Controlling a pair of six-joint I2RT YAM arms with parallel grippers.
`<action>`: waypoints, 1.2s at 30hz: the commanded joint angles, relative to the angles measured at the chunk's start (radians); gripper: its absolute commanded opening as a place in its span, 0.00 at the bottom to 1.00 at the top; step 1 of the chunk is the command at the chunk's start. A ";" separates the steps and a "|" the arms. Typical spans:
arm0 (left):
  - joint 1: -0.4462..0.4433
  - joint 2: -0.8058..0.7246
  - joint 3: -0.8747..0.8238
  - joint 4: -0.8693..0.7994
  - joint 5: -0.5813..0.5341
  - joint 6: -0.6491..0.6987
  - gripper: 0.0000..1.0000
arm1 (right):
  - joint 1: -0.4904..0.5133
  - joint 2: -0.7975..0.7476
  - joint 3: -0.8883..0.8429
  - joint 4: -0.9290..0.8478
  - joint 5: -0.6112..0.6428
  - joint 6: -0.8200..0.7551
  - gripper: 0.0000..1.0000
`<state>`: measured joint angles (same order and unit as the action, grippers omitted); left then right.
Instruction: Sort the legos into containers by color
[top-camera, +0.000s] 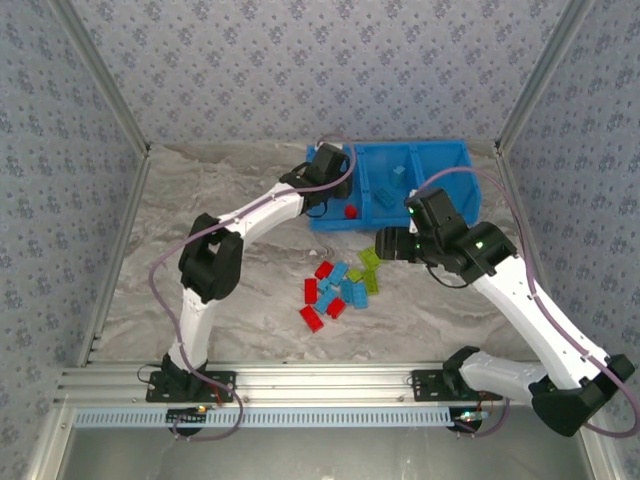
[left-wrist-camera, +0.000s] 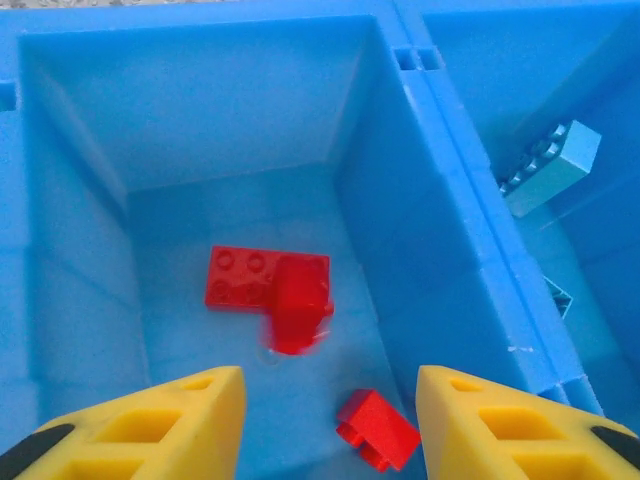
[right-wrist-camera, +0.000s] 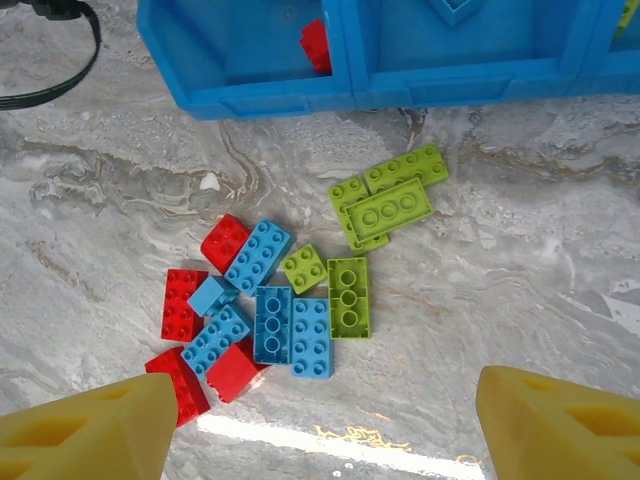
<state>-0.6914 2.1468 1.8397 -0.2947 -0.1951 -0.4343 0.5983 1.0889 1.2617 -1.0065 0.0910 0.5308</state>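
Left gripper (left-wrist-camera: 330, 390) jaws wide over the bin's left compartment (left-wrist-camera: 230, 130); the blurred red brick (left-wrist-camera: 296, 305) mid-frame could bounce out. Right gripper (right-wrist-camera: 320, 425), jaws wide above the tightly packed lego pile (right-wrist-camera: 285, 325), risks pinching two colours.

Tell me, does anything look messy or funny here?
Yes. In the bin's left compartment, one red brick looks blurry, as if tumbling under the open left tool. Next door, a light blue brick sits tilted, not flat.

Table (top-camera: 250, 335): grey marbled top.
Walls (top-camera: 300, 60): blue-grey flowered wallpaper on three sides.
Rail (top-camera: 320, 378): silver metal, along the near edge.
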 joint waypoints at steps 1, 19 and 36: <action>-0.008 -0.168 -0.029 0.040 0.022 0.043 0.49 | 0.003 -0.002 -0.029 -0.010 0.028 0.023 0.81; -0.160 -1.154 -0.815 -0.229 0.447 1.057 0.87 | -0.112 0.401 -0.207 0.326 -0.078 0.446 0.86; -0.177 -1.275 -1.056 -0.150 0.497 1.219 0.99 | -0.178 0.734 -0.126 0.444 -0.143 0.496 0.56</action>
<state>-0.8661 0.8818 0.7841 -0.4721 0.2577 0.7601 0.4339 1.8118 1.1484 -0.5629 -0.0616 1.0008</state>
